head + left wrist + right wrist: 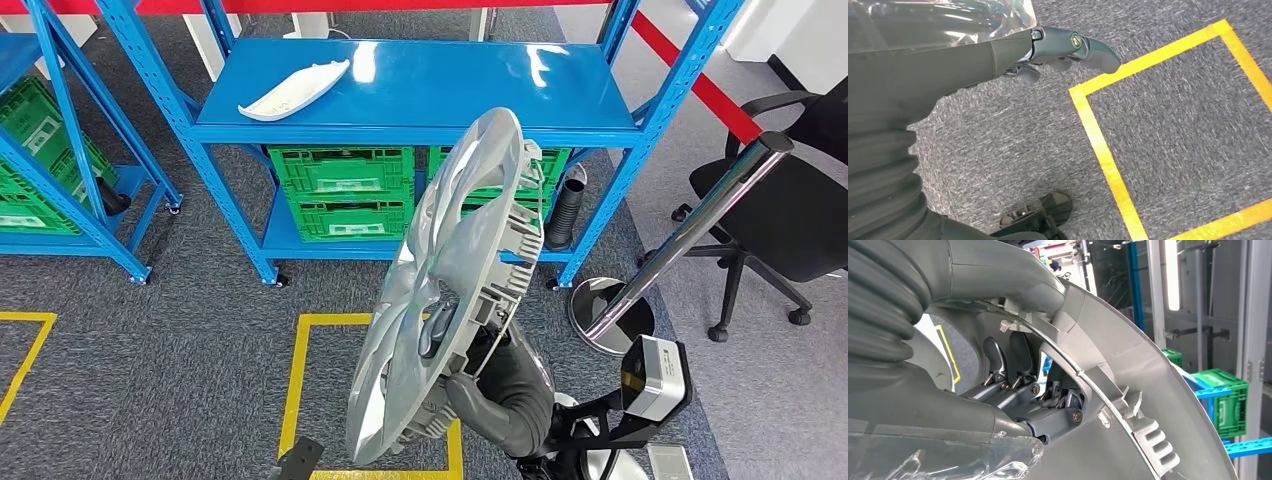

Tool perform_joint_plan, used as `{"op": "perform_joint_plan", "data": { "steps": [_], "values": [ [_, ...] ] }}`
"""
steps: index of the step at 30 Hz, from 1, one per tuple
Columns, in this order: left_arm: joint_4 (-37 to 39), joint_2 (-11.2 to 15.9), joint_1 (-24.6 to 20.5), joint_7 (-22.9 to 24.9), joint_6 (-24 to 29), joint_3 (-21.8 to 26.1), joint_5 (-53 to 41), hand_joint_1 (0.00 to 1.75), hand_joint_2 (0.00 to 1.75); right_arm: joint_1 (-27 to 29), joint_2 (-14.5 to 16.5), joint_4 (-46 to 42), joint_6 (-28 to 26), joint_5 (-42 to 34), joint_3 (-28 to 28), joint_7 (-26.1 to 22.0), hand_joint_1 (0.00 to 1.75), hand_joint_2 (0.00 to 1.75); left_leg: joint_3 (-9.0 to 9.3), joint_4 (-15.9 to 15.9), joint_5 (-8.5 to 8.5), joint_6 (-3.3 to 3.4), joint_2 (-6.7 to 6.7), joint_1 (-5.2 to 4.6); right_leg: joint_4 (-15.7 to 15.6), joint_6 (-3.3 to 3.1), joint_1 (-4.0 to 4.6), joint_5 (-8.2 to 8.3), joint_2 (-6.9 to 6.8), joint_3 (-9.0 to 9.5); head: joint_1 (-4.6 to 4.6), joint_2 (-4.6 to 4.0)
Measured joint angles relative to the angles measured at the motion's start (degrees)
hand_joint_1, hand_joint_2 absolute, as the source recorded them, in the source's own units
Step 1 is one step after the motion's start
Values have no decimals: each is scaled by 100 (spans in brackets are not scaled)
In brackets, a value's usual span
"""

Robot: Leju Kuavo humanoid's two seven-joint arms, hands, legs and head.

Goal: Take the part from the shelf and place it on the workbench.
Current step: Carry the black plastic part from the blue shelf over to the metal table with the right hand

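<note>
hubcap (pixel 440 290): silver plastic, satin | shelf (pixel 420 85): glossy blue metal | floor (pixel 180 330): rough grey carpet

one hubcap (pixel 440 290), one white part (pixel 293 92), two blue shelves (pixel 420 125), several green crates (pixel 340 190).

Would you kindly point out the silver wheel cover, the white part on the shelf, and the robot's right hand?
silver wheel cover (pixel 440 270), head view, on its spoked outer face.
white part (pixel 292 92), head view, middle of its curved body.
right hand (pixel 1013 390), right wrist view, on the fingers hooked through the cover.
</note>
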Motion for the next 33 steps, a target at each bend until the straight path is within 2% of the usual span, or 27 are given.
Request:
{"op": "perform_joint_plan", "data": {
  "steps": [1,2,3,4,5,6,8,9,10,11,13,15,16,18,19,20,21,23,24,25,26,27,28,29,30,31,33],
  "values": [
    [-1,-2,-3,-1,-1,1,1,0,175,-2,0,-2,0,0,-2,-1,175,175,-41,1,58,-33,1,9,-251,-20,24,-64,5,132,-2,0],
    [-1,-4,-2,-1,-1,1,3,0,175,-1,0,-2,-1,0,-3,0,175,175,-77,-9,126,-70,1,22,-372,-35,41,-67,10,150,-4,0],
    [-1,-4,2,0,-1,0,7,0,175,-1,1,-1,-3,0,-4,1,175,175,-124,-16,164,-104,-8,39,-404,-60,40,-12,5,101,1,0],
    [-1,-4,12,-1,-1,-1,10,0,175,0,1,1,-5,-3,-4,3,175,175,-170,3,115,-142,-21,47,-426,-94,34,65,0,40,4,0],
    [-1,-4,23,-1,-1,-2,14,0,175,0,2,2,-8,-9,-4,5,175,175,-222,103,-47,-177,-36,50,-443,-135,20,144,-11,-28,-4,0],
    [-1,-4,29,-1,-1,-3,16,0,175,-1,3,3,-10,-17,-4,6,175,175,-282,308,-311,-209,-49,57,-446,-168,3,214,-24,-102,-13,0],
    [-1,-2,31,-2,-1,-4,17,0,175,0,4,4,-13,-35,-5,10,175,175,-385,974,-860,-269,-53,75,-387,-199,4,319,-40,-273,-42,0],
    [-1,-1,30,-2,-2,-4,16,0,175,2,4,5,-14,-39,-4,13,175,175,-398,1294,-976,-292,-52,87,-341,-198,3,366,-48,-371,-46,0],
    [-1,0,31,-2,-1,-4,16,0,175,4,4,5,-15,-41,-3,17,175,175,-354,1493,-952,-312,-52,97,-287,-192,0,410,-53,-480,-49,0],
    [-1,1,32,-2,-1,-4,15,0,175,6,4,5,-17,-42,-2,20,175,175,-238,1525,-820,-327,-52,107,-227,-181,-5,453,-56,-596,-49,0],
    [-1,1,29,-2,-1,-4,15,0,175,12,4,5,-23,-42,-1,29,175,175,230,1049,-566,-338,-55,124,-99,-143,-17,530,-51,-819,-52,0],
    [-1,1,14,-3,-1,-4,13,0,175,21,4,2,-31,-42,-2,40,175,175,749,298,-661,-291,-67,111,10,-81,-14,603,-44,-975,-51,0],
    [-1,0,8,-4,-2,-4,11,0,175,25,4,0,-33,-42,-2,45,175,175,886,57,-750,-246,-72,96,34,-45,-13,651,-42,-1016,-53,0],
    [-1,-2,12,-5,-2,-4,9,0,175,32,3,0,-36,-42,-2,50,175,175,876,-71,-744,-139,-66,77,20,21,-19,762,-36,-1051,-52,0],
    [-1,-3,15,-5,-2,-3,9,0,175,35,2,0,-37,-42,-2,51,175,175,827,-80,-683,-92,-54,82,29,55,-24,741,-24,-1079,-56,0],
    [-2,-6,16,-5,-2,-3,9,0,175,39,0,0,-37,-43,-3,51,175,175,763,-90,-612,-45,-40,91,107,85,-28,609,-11,-1123,-47,0],
    [-2,-10,14,-6,-3,-3,8,0,175,44,-2,0,-38,-43,-4,52,175,175,683,-103,-535,-7,-27,102,287,111,-33,368,3,-1185,-39,0],
    [-3,-14,7,-8,-3,-3,7,0,175,57,-2,1,-39,-43,-5,56,175,175,513,-95,-388,34,-16,92,918,146,-46,-227,11,-1311,-12,0],
    [-3,-14,7,-8,-3,-3,7,0,175,65,-2,2,-40,-42,-5,57,175,175,419,-89,-318,36,-10,84,1252,156,-51,-388,11,-1338,-7,0],
    [-3,-13,7,-8,-2,-2,8,0,175,71,-3,2,-41,-42,-5,57,175,175,323,-77,-247,35,-4,78,1483,161,-54,-392,11,-1313,-4,0],
    [-3,-11,6,-8,-2,-2,8,0,175,74,-3,2,-45,-42,-5,57,175,175,222,-59,-180,29,2,74,1551,159,-56,-268,11,-1218,-1,0],
    [-3,-11,6,-8,-2,-3,9,0,175,75,-4,2,-50,-42,-5,57,175,175,122,-37,-116,19,5,71,1436,151,-57,-87,12,-1038,-1,0],
    [-3,-11,5,-8,-2,-3,10,0,175,75,-4,2,-57,-42,-5,57,175,175,32,-11,-58,4,6,71,1143,137,-57,58,13,-770,0,0],
    [-3,-11,4,-10,-2,-3,10,0,175,74,-4,0,-68,-42,-6,57,175,175,-49,18,-8,-17,5,64,718,119,-52,96,17,-451,1,0],
    [-3,-11,3,-13,0,-2,11,0,175,74,-3,-4,-84,-40,-7,55,175,175,-110,36,41,-45,3,58,284,94,-44,35,23,-158,-2,0],
    [-3,-11,1,-15,2,-2,13,0,175,73,-3,-8,-102,-33,-10,49,175,175,-161,44,96,-79,2,59,-58,67,-28,-58,30,41,-4,0],
    [-3,-12,8,-11,6,-2,18,0,175,83,-2,-15,-145,-5,-20,28,175,175,-235,21,215,-161,3,81,-343,-14,4,-135,41,122,-9,0]
  ]
}}
